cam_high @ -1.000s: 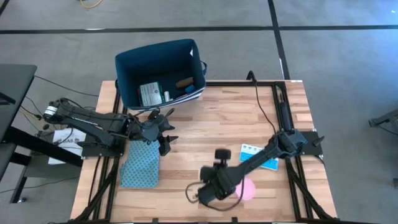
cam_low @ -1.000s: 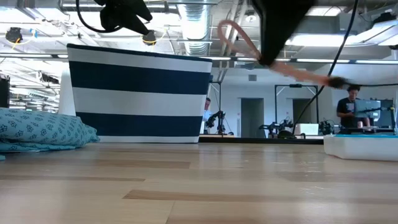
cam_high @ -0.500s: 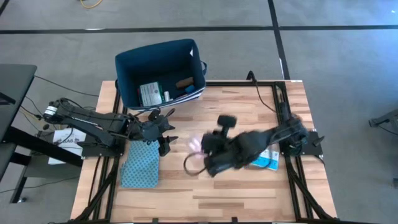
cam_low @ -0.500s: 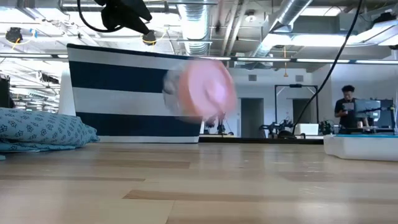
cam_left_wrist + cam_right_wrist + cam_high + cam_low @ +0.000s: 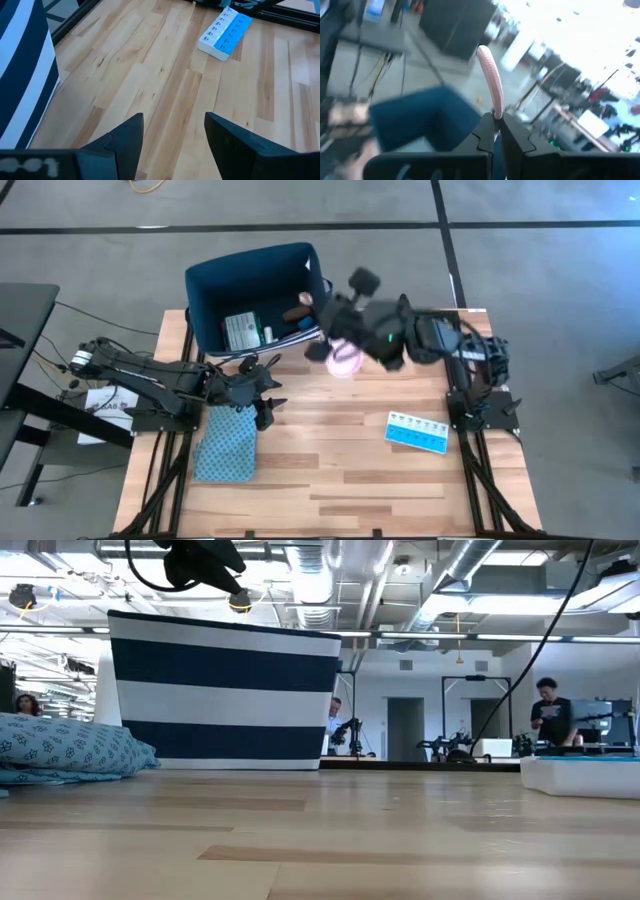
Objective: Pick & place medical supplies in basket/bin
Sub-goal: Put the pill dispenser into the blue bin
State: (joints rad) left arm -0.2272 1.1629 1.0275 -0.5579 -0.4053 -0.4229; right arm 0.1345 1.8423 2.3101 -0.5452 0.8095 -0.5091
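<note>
The navy bin [image 5: 255, 280] stands at the table's far left; its striped wall [image 5: 225, 690] rests on the tabletop. Inside lie a green-white box [image 5: 240, 330], a white tube [image 5: 268, 333], a brown block [image 5: 297, 312] and a blue block [image 5: 302, 326]. My right gripper [image 5: 335, 348] hovers beside the bin's right near corner, shut on the pink disc [image 5: 346, 360]. The light blue pill organiser [image 5: 418, 432] lies flat on the table's right. My left gripper [image 5: 172, 140] waits open over the table's left, by the patterned pouch [image 5: 225, 442]. My right gripper pinches the pink disc by its rim [image 5: 494, 111] between the two fingers [image 5: 482, 131]. In the right wrist view the disc shows edge-on and sticks out beyond the fingertips. It is lifted clear of the table.
The patterned cloth pouch [image 5: 60, 750] lies flat at the left near side. Black frame rails [image 5: 470, 420] run along the table's left and right edges. Bare wood [image 5: 330, 470] spreads across the middle and near side. People stand in the room beyond the table.
My right gripper has carried the pink disc up from the table's near middle toward the far edge and left, to the bin's right near corner. The disc went from held clear of the wood to lifted much higher. The pill organiser, half covered by the arm before, now shows whole.
</note>
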